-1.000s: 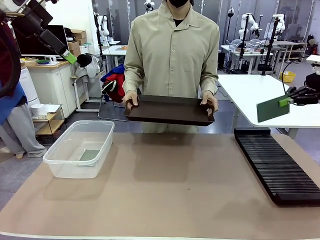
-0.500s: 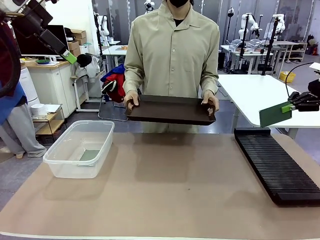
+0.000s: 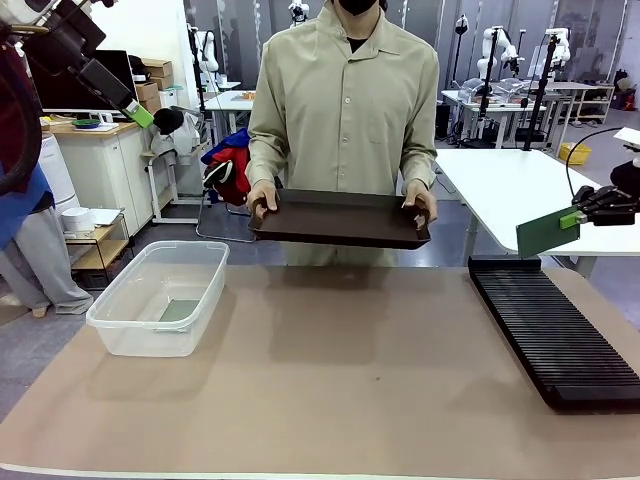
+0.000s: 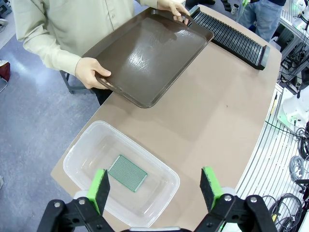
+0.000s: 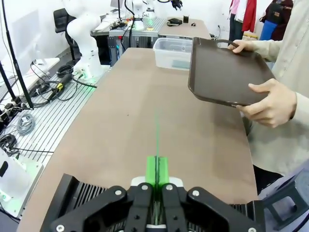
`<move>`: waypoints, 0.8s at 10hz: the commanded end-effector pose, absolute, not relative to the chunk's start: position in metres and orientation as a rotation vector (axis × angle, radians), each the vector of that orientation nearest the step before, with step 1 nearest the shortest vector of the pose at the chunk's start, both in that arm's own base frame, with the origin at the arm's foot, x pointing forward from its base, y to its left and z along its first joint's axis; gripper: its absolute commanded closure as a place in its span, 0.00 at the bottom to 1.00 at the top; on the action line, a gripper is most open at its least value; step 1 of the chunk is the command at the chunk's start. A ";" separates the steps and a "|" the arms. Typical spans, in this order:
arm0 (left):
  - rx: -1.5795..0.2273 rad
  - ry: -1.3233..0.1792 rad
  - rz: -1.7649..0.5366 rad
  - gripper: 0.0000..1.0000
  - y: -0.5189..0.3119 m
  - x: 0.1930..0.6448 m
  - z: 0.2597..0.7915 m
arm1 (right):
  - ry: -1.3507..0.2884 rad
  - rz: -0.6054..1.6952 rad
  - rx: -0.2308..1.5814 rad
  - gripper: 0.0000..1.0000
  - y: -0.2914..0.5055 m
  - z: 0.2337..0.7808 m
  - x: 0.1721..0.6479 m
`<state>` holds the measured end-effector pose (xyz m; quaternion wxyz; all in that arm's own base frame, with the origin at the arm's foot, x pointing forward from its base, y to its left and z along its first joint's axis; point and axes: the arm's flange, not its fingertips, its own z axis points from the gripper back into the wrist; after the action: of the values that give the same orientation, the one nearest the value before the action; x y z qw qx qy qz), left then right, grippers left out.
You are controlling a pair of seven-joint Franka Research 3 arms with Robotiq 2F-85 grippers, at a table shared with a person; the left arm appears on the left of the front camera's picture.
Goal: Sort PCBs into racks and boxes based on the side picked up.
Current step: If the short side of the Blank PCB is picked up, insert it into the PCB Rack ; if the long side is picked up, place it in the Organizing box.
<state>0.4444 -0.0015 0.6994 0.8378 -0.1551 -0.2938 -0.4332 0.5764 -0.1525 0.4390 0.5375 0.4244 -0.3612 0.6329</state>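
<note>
On the near stretch of the bench [image 3: 330, 400], the surface is a matte tan sheet, flat and bare in the middle. At about four o'clock in the front view lies the rack [image 3: 555, 330], a long flat black slab ribbed with many fine parallel slots. At about nine o'clock sits the box [image 3: 160, 297], a clear plastic tub with rounded corners and a rim; one thin green PCB [image 4: 127, 173] lies flat on its floor, directly under the left claw [image 4: 157, 186], whose green-padded fingers stand wide apart with nothing between them, well above the tub. At three o'clock, above the rack's far end, the right claw [image 3: 578, 213] is clamped together on the edge of the second PCB [image 3: 548, 233], a flat green rectangle held on edge and tilted, clear of the rack. Farther back, a person's hands [image 3: 262, 200] grip a smooth dark brown tray [image 3: 340, 220] with raised lip and handles.
</note>
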 end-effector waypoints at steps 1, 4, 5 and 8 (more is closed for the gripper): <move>-0.330 -0.615 -0.920 0.00 -0.002 0.443 0.699 | -0.806 1.530 1.080 0.98 -0.158 0.419 0.588; -0.330 -0.615 -0.920 0.00 -0.002 0.443 0.699 | -0.860 1.543 1.016 0.98 -0.169 0.388 0.604; -0.330 -0.615 -0.920 0.00 -0.002 0.443 0.699 | -0.828 1.545 1.040 0.98 -0.178 0.382 0.608; -0.330 -0.615 -0.920 0.00 -0.002 0.443 0.699 | -0.825 1.581 1.028 0.98 -0.191 0.359 0.617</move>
<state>0.4444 -0.0015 0.6994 0.8378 -0.1551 -0.2938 -0.4332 0.6091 -0.1857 0.3608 0.5327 0.4327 -0.3522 0.6364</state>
